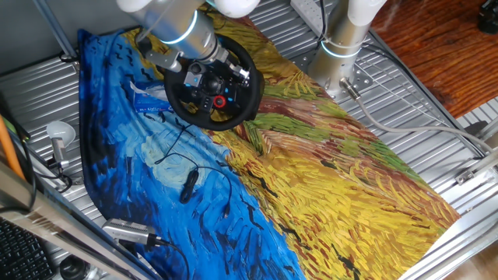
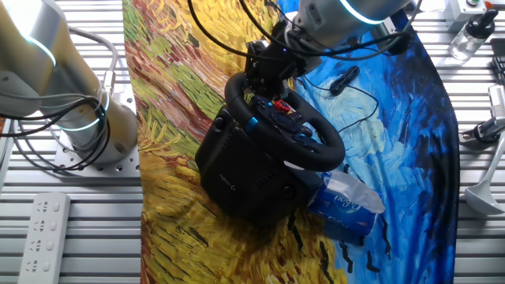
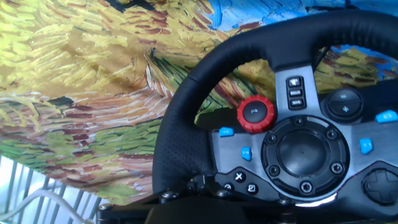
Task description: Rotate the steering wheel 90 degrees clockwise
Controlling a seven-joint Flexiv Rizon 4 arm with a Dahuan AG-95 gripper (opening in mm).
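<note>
You are working on the black gaming steering wheel with the thick round rim, grey hub plate, red knob and small blue buttons. It stands on its boxy black base on the painted blue-and-yellow cloth covering the tabletop, near the cloth's far end in one fixed view, with a blue tissue packet just beside the base.

Expect the wheel to feel stiff and heavy to your hand: the rim looks rigid, with a stitched, perforated leather-like cover that should give decent friction, not a slippery surface. It turns only about its hub, so you push along the rim, not across it. The base merely sits on loose cloth, as far as I can see, so a hard sideways shove could slide the whole unit. Take hold on the rim itself, near a spoke, never on the buttons or the knob.

The wheel is round, so it has no long axis; its turning axis leans back and upward, the face tilted toward the blue half of the cloth. In the hand view the red knob sits upper left of the hub centre.

The pincer is at the rim's upper edge, touching or very nearly so. Its fingers are closed, though the hand view does not show them clearly.
</note>
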